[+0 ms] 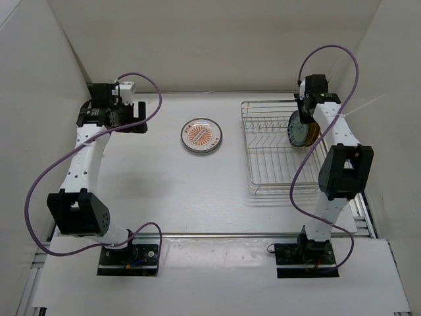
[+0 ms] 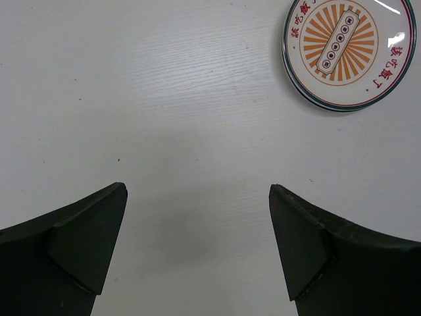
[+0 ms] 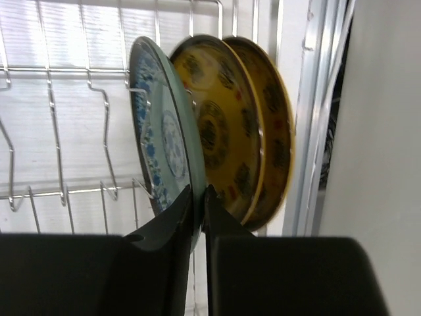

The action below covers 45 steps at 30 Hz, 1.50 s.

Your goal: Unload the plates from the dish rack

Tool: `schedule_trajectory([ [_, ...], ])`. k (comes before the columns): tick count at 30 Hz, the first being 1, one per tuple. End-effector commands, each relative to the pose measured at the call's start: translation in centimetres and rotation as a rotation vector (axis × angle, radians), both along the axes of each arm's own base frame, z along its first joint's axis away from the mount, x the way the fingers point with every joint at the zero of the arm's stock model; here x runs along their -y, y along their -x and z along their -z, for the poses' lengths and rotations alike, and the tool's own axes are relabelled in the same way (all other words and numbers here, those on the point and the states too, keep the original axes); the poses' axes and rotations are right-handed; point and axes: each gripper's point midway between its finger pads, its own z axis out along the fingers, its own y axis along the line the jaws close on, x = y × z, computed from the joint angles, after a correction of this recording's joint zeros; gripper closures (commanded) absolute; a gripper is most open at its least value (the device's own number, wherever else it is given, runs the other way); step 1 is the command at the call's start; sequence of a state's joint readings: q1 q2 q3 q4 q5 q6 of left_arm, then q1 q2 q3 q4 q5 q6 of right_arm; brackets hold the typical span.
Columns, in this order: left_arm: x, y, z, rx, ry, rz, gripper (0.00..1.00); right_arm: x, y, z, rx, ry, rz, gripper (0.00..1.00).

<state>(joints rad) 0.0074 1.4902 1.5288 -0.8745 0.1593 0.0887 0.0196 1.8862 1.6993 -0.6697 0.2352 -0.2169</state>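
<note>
right gripper (image 3: pixel 199 210): pinches teal plate (image 3: pixel 158 131) rim at 2 o'clock of rack (image 1: pixel 270 164), to lift it out | left gripper (image 2: pixel 197 243): spread wide, holds nothing | orange plate (image 2: pixel 348 52): out already, at its 3 o'clock

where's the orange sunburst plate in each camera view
Top external: orange-centred plate lies flat mid-table, left of the dish rack.
Left wrist: the plate sits in the upper right corner, cut by the frame edge.
Right wrist: not in it.
Shared landmark: the white table under it, in both views showing it.
</note>
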Motion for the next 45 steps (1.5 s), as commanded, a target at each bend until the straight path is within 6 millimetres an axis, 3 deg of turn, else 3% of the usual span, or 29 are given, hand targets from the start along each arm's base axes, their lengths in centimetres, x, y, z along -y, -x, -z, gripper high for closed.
schedule_trajectory([
  [1,0.3,-0.5,-1.6,0.049,0.026,0.007,0.00,0.3,-0.4,-2.2,0.040,-0.005,0.045,0.96],
  [4,0.3,-0.8,-1.7,0.049,0.026,0.007,0.00,1.0,0.1,-2.4,0.031,0.015,0.092,1.00],
  [11,0.5,-0.9,-1.9,0.049,0.034,0.014,0.00,1.2,0.8,-6.2,0.115,0.002,0.141,1.00],
  [15,0.3,-1.2,-1.9,0.051,0.021,0.014,0.00,1.4,1.7,-10.0,0.187,0.059,0.170,1.00],
  [20,0.5,-2.0,-2.1,0.080,-0.001,0.045,0.00,1.2,3.5,-16.2,0.312,0.183,0.170,1.00],
  [23,0.9,-3.1,-3.2,0.116,0.013,0.063,0.00,0.9,4.9,-20.0,0.401,0.185,0.171,1.00],
  [26,2.4,-3.9,-3.3,0.119,0.056,0.107,0.00,-0.1,6.1,-21.8,0.434,0.159,0.138,1.00],
  [28,4.7,-4.1,-4.2,0.132,0.135,0.204,0.00,-1.1,7.5,-22.9,0.457,0.088,0.099,1.00],
  [30,8.1,-3.8,-5.0,0.144,0.190,0.334,0.00,-4.2,8.6,-22.9,0.454,-0.047,-0.042,1.00],
  [33,13.5,-2.5,-6.0,0.148,0.286,0.555,0.00,-8.1,10.2,-21.4,0.408,-0.183,-0.243,1.00],
  [34,16.6,-1.1,-7.6,0.177,0.318,0.674,0.00,-10.9,11.3,-20.8,0.373,-0.284,-0.384,1.00],
  [36,19.7,0.1,-8.2,0.194,0.327,0.784,0.00,-12.8,12.2,-19.7,0.334,-0.345,-0.494,1.00],
  [37,22.4,1.4,-8.6,0.201,0.327,0.863,0.00,-13.4,12.5,-19.9,0.333,-0.373,-0.539,1.00],
  [40,26.0,2.6,-9.2,0.249,0.288,0.937,0.00,-15.1,13.3,-19.4,0.302,-0.450,-0.614,1.00],
  [41,28.1,3.6,-9.4,0.261,0.284,0.990,0.01,-15.3,13.4,-19.4,0.301,-0.458,-0.623,1.00],
  [45,31.6,4.4,-8.7,0.217,0.312,1.044,0.05,-15.7,13.1,-18.7,0.276,-0.480,-0.637,1.00],
])
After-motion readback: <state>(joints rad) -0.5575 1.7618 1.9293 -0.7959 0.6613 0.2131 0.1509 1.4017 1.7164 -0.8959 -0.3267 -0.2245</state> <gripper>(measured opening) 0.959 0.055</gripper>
